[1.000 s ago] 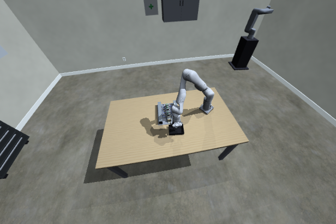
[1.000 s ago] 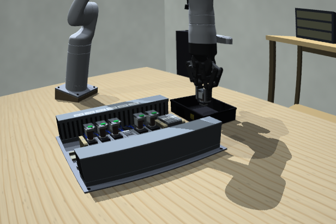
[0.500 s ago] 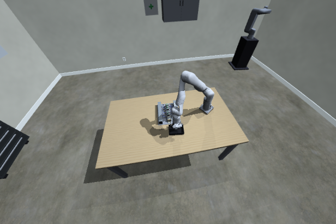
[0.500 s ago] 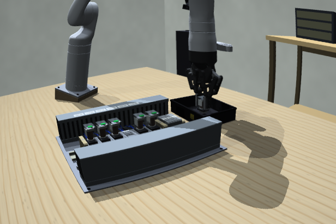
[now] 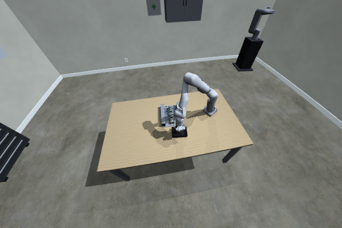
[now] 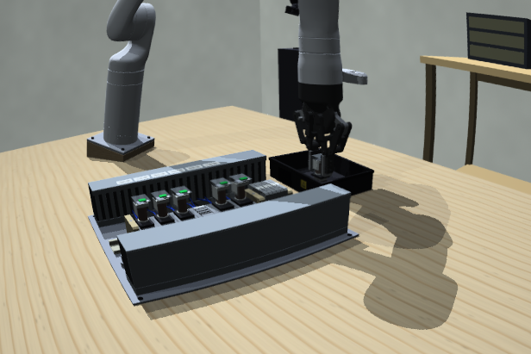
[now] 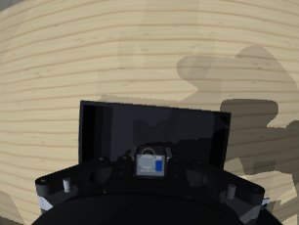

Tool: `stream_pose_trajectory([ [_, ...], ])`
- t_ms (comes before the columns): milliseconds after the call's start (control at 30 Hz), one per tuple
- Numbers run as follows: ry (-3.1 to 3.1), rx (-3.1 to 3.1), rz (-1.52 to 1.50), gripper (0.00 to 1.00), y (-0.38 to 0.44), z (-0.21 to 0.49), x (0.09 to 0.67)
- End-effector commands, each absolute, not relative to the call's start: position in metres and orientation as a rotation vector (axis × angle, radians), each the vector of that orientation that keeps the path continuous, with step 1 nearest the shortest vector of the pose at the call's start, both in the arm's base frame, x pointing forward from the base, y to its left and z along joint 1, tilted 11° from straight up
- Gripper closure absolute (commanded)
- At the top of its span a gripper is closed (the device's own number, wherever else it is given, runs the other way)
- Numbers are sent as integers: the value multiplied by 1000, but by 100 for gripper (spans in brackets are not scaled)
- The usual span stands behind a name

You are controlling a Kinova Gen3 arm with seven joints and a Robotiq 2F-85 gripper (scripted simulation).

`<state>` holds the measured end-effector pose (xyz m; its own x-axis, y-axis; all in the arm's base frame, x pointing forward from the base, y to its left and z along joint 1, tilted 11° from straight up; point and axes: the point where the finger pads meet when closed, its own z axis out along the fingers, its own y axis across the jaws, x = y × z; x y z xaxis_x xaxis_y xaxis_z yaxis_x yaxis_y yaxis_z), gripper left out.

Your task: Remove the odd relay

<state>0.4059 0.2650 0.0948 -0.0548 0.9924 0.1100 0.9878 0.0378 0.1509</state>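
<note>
My gripper (image 6: 320,158) is shut on a small clear relay (image 6: 318,164) with a blue button, seen in the wrist view (image 7: 149,162). It holds the relay upright, low inside the black parts tray, near the tray's middle; I cannot tell if the relay touches the tray floor. The tray also shows in the wrist view (image 7: 153,133) and in the top view (image 5: 179,132). Several relays with green buttons (image 6: 181,197) stand in sockets in the grey panel (image 6: 215,223) to the left of the tray. One socket (image 6: 203,210) between them stands empty.
The panel has a tall front wall (image 6: 234,236) and a slotted back wall (image 6: 177,182). The arm's base (image 6: 121,145) is bolted to the table behind the panel. A second table (image 6: 474,68) with a rack stands at the right.
</note>
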Motion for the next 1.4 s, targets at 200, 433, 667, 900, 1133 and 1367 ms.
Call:
stream_pose_trajectory([
  [200, 2245, 2142, 292, 100, 265, 95, 406],
  [433, 2245, 2142, 292, 100, 265, 95, 406],
  [667, 2245, 2142, 292, 100, 265, 95, 406],
  [900, 2245, 2142, 292, 100, 265, 95, 406],
  [1133, 2245, 2142, 292, 39, 265, 95, 406],
  [1367, 2245, 2142, 292, 39, 265, 95, 406],
])
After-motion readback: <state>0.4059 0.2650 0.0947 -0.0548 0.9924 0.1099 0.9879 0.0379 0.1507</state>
